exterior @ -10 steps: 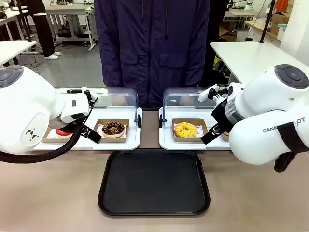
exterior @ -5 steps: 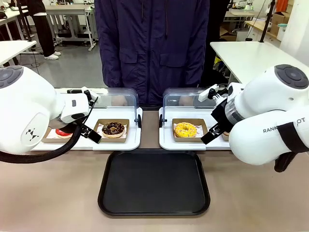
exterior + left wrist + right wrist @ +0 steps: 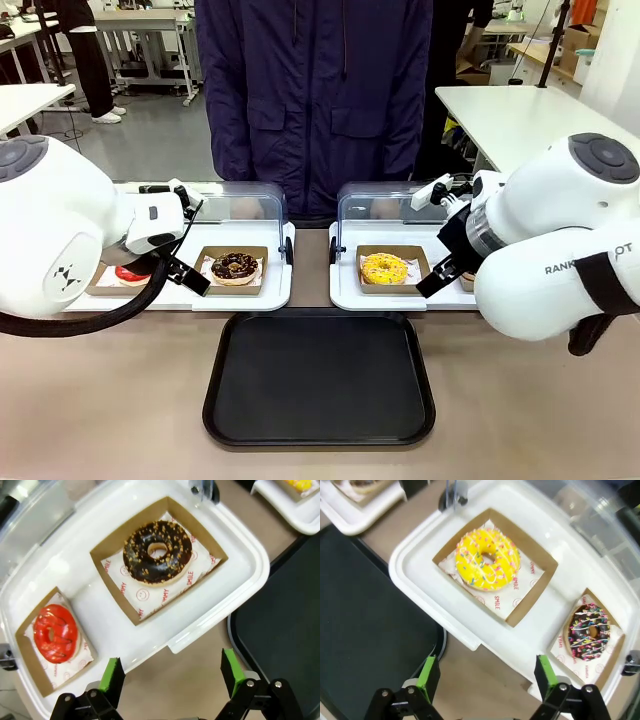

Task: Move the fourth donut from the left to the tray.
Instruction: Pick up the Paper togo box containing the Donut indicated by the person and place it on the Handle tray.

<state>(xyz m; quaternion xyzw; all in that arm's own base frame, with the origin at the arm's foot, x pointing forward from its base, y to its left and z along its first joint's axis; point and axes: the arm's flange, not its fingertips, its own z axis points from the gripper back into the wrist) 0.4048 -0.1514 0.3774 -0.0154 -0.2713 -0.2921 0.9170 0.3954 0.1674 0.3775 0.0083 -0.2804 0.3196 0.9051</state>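
In the right white tray (image 3: 420,575), two brown cardboard holders: yellow donut (image 3: 487,559) in one, the fourth donut (image 3: 589,631) in the other, at the outer end. In the left white tray (image 3: 240,575), likewise: chocolate crumb donut (image 3: 157,553) and red donut (image 3: 55,633). Just in front of both, the tray (image 3: 320,380), black. From the front, the fourth donut hidden behind the right arm. Right gripper (image 3: 487,675) spread wide, holding nothing, over the white tray's near rim — the fourth donut beyond and outside its fingers, untouched. Left gripper (image 3: 171,669) likewise agape, empty.
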